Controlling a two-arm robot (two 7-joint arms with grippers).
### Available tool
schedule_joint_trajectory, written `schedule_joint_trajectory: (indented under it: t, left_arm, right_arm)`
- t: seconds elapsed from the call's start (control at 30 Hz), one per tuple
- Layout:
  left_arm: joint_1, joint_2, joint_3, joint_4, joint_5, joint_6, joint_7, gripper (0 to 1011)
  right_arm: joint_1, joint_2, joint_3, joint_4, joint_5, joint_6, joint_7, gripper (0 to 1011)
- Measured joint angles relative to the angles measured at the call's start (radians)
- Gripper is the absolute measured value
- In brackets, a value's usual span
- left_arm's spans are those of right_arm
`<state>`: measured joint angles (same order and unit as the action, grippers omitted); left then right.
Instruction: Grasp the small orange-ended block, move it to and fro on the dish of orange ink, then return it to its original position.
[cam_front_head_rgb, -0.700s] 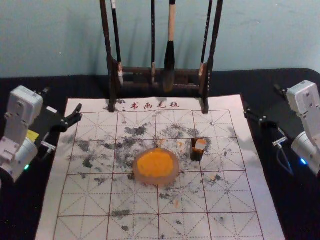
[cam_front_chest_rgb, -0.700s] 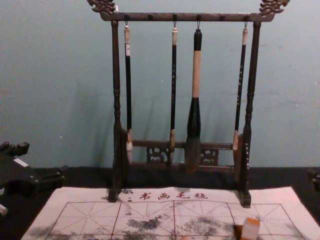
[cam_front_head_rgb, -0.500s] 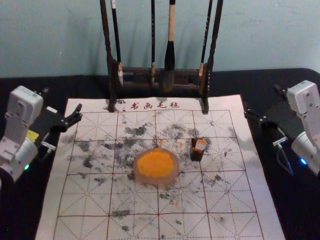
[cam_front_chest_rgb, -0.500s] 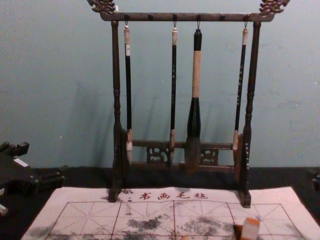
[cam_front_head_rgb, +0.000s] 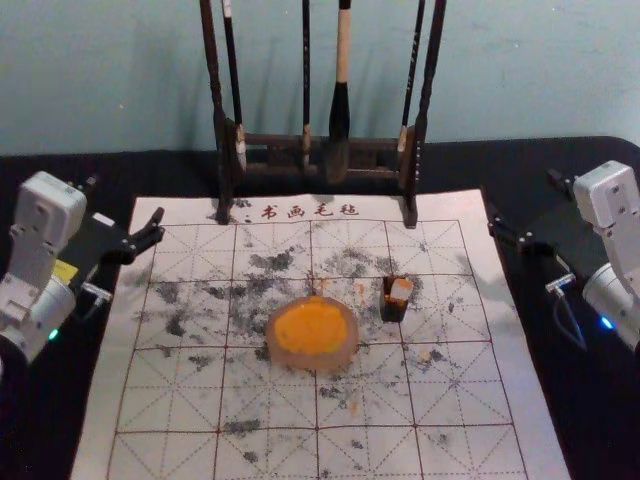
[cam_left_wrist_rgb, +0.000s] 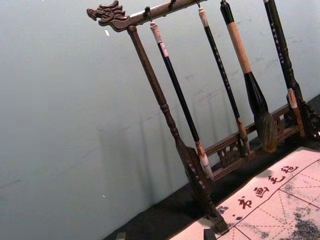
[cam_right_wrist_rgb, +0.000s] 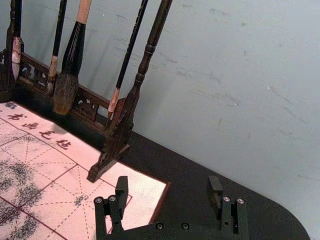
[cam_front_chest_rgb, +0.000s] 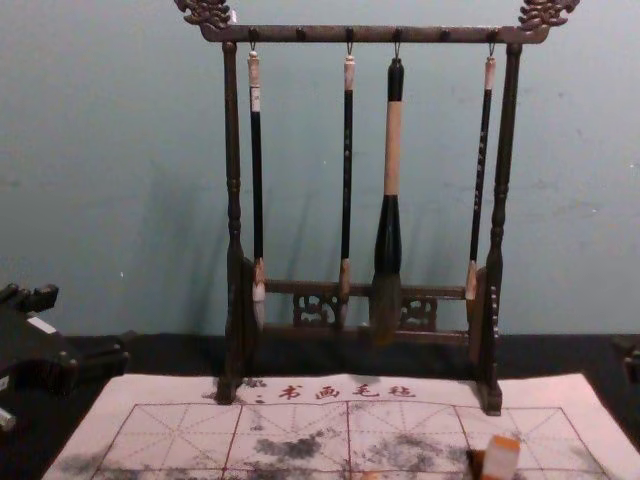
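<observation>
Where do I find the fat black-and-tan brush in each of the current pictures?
Head view: the thick brush with a black-and-tan handle hangs near the top, just right of centre.
Chest view: just right of centre.
Left wrist view: third brush from the carved dragon-head end.
Right wrist view: tip near the red printed characters.
Shared landmark: the dark wooden rack.

Small orange-ended block (cam_front_head_rgb: 401, 289): pale sides, orange end up, slightly tilted, at dark holder-like piece (cam_front_head_rgb: 392, 310) (in it or against it, can't tell), right of dish (cam_front_head_rgb: 282, 354), apart. Dish: roundish, pinkish rim, flat on gridded sheet (cam_front_head_rgb: 480, 445), orange ink (cam_front_head_rgb: 312, 328) covering most of inside.
</observation>
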<state>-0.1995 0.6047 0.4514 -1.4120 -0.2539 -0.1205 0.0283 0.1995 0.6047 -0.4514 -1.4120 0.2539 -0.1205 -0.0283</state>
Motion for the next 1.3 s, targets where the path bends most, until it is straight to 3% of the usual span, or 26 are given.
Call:
schedule_joint_trajectory:
  t: [1.07, 1.3]
  left_arm:
    - [0.000, 0.000, 0.000, 0.000, 0.000, 0.000, 0.000, 1001]
    - [0.000, 0.000, 0.000, 0.000, 0.000, 0.000, 0.000, 1001]
  right_arm:
    - [-0.001, 0.000, 0.001, 0.000, 0.000, 0.000, 0.002, 1002]
    - [-0.030, 0.021, 0.004, -0.019, 0.009, -0.011, 0.083, 1002]
